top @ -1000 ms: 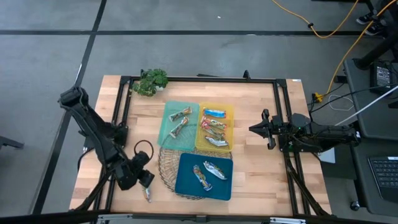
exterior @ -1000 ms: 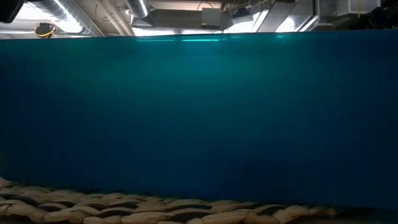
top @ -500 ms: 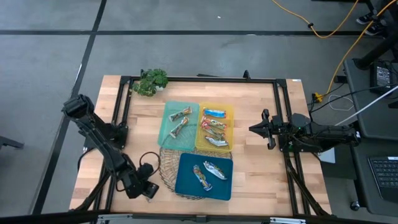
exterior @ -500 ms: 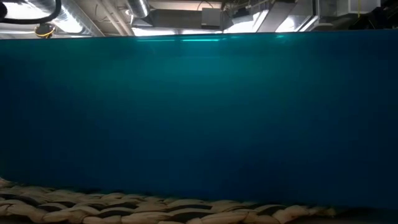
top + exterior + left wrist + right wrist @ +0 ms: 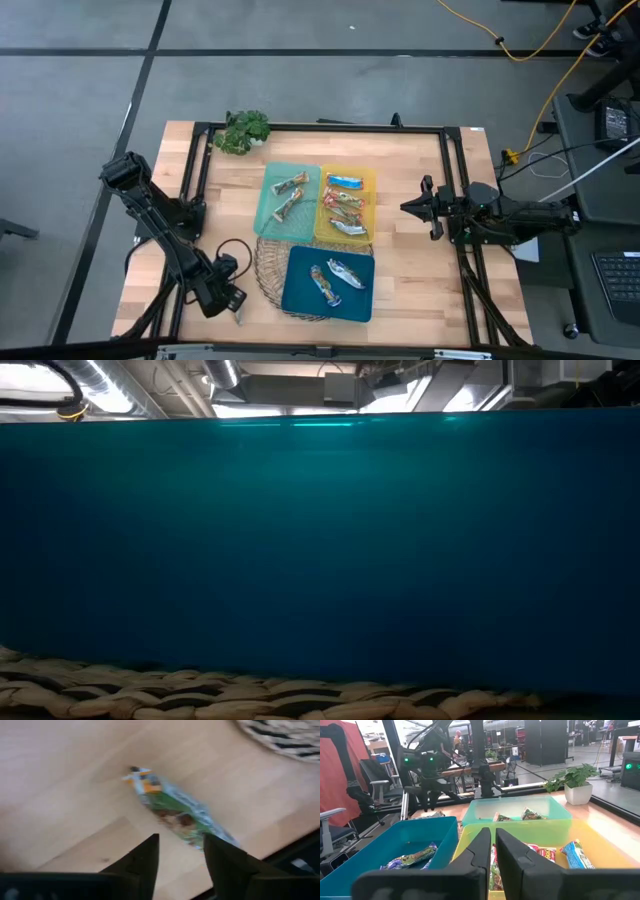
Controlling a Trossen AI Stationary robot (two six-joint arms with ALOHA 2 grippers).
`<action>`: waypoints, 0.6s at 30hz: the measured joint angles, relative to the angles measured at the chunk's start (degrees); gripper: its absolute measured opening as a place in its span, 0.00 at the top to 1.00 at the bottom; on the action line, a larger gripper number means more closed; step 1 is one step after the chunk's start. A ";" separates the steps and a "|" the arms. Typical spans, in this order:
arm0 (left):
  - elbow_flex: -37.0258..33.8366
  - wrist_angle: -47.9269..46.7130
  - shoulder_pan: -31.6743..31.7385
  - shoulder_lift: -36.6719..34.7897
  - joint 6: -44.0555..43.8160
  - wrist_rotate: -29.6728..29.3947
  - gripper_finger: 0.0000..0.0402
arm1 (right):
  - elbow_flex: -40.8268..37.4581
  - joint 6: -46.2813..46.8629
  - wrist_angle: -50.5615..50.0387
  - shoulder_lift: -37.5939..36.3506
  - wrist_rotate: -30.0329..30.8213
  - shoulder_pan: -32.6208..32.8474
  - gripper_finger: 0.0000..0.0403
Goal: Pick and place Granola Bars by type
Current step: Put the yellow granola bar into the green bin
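One silver-green granola bar lies flat on the bare wood near the table's near-left corner. My left gripper hovers open just over it, its nearer end beyond the right finger; I see no touch. Other bars lie in the trays: two in the pale green tray, several in the yellow tray, two in the blue tray. My right gripper waits shut at the table's right, pointing at the trays.
The blue tray sits on a woven wicker mat, and its wall fills the low view. A potted plant stands at the far left corner. Bare wood lies left of the trays and between the trays and my right gripper.
My left gripper has moved toward the table's near edge and down toward the lone bar, the arm folding lower. The bar has stayed where it was. The right arm has kept still.
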 joint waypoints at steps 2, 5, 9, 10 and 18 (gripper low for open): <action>0.02 1.98 -0.41 0.00 0.74 -1.18 0.58 | 0.00 -0.04 -0.01 0.01 0.00 0.00 0.92; 0.02 2.17 -0.69 0.00 0.86 -1.61 0.48 | 0.00 0.00 0.00 0.00 0.00 0.00 0.92; 0.02 -0.22 -0.69 0.02 0.85 -1.63 0.36 | 0.00 -0.05 0.00 0.02 0.00 0.00 0.92; 0.00 -1.31 -0.69 0.18 0.67 -1.80 0.34 | 0.00 -0.01 -0.01 0.01 0.00 0.00 0.92; -4.53 3.27 0.04 0.35 0.41 -3.44 0.26 | 0.00 -0.07 -0.01 0.02 0.00 0.00 0.92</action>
